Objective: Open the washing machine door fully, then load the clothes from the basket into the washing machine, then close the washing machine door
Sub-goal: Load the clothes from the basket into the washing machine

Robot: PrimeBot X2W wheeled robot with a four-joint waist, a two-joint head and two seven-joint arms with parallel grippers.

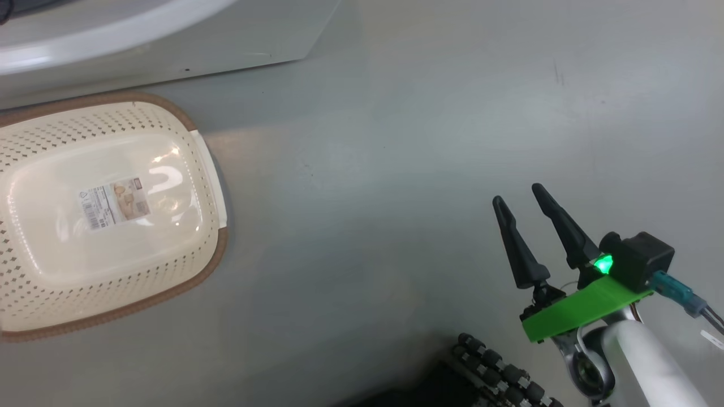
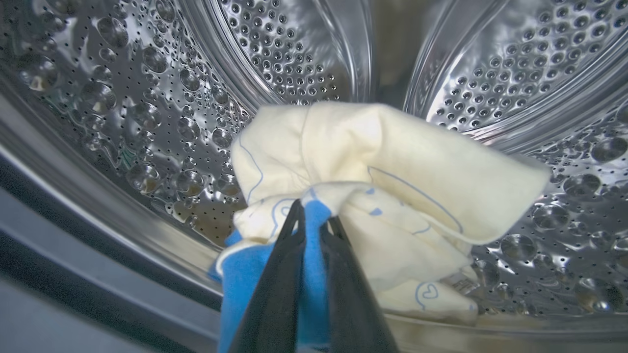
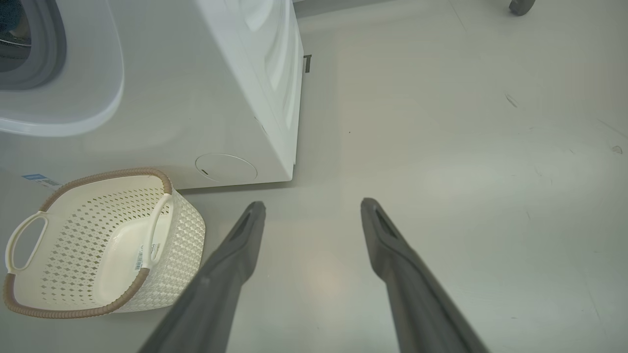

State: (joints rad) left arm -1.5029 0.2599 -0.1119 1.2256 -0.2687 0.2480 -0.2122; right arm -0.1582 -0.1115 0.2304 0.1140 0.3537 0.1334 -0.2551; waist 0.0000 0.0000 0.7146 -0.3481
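Now, clothes (image 2: 392, 162) in steel drum (image 2: 147, 98) — left jaws clamped on them, right jaws apart, unladen, sticker (image 1: 115, 202) in basket (image 1: 113, 282).

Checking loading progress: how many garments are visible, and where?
1: a pale yellow garment with blue trim, inside the washing machine drum, pinched by the left gripper. The basket holds none. The bunched fabric could hide a second piece.

Our right gripper (image 1: 517, 193): two tapered black fingers (image 1: 518, 249) on a green bracket (image 1: 582, 308), black block (image 1: 642, 260) with green lamp (image 1: 603, 264), teal-plugged cable (image 1: 673, 291), white forearm (image 1: 650, 362).
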